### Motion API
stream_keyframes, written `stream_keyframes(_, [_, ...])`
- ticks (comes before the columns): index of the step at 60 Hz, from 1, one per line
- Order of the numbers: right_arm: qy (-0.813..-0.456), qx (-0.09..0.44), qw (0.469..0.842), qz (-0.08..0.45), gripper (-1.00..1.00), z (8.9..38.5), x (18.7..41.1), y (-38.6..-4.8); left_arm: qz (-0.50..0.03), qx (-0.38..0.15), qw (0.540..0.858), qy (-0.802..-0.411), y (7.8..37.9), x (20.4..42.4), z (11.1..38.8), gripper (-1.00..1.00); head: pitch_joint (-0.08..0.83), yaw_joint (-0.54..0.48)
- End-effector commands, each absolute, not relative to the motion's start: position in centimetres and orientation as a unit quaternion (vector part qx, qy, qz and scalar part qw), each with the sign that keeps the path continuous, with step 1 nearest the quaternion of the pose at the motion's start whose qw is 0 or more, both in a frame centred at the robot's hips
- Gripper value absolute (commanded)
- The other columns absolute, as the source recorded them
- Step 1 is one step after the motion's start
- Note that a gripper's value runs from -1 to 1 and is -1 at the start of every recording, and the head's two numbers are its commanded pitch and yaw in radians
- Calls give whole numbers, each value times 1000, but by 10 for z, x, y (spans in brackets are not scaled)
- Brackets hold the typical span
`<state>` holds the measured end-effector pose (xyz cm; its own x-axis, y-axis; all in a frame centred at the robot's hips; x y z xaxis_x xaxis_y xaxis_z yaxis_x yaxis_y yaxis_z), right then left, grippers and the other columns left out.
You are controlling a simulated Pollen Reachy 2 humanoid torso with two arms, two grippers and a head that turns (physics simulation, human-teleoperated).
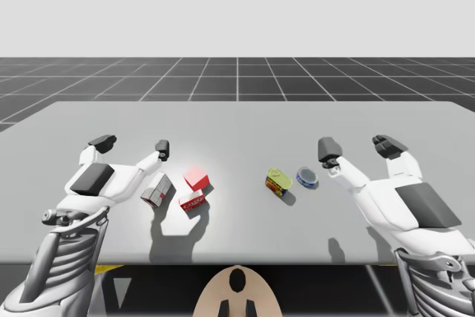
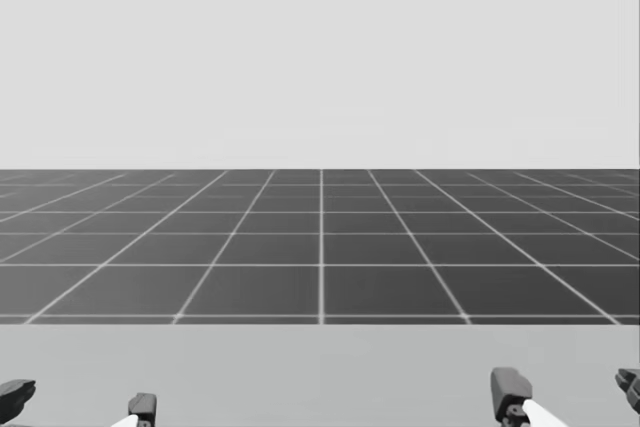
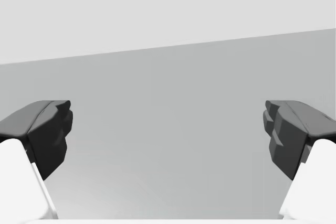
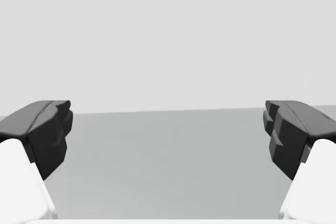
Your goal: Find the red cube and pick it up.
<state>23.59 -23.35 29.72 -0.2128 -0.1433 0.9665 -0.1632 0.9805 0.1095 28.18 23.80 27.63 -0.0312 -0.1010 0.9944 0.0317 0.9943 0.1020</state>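
The small red cube (image 1: 196, 177) sits on the grey desk (image 1: 245, 120), just beside a red-and-white box (image 1: 191, 202) (an easy mix-up). Both my left end effector (image 1: 132, 144) and right end effector (image 1: 357, 147) gape empty; a careless descent could knock the box.

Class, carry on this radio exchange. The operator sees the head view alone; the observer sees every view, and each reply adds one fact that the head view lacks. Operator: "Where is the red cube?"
Observer: In the high view the red cube sits on the table between my arms, nearer the left gripper.
Operator: Is anything crowding it?
Observer: A red and white box lies close beside it, on the side towards my torso; I cannot tell if they touch.
Operator: Is the left gripper ready to grasp?
Observer: The left wrist view shows it open, with nothing between its jaws.
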Motion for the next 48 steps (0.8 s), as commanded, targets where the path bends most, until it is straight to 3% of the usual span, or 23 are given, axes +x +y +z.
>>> stream_keyframes(1, [-790, 78, 608, -15, -1000, 295, 235, -231, -47, 25, 696, -717, 238, 282, 276, -1000, 14, 2])
stream_keyframes(11, [-787, 83, 611, -4, -1000, 296, 237, -232, -47, 25, 695, -717, 238, 282, 276, -1000, 57, 3])
stream_keyframes(48, [-782, 79, 618, 1, -1000, 295, 239, -234, -48, 26, 697, -715, 240, 283, 276, -1000, 472, 89])
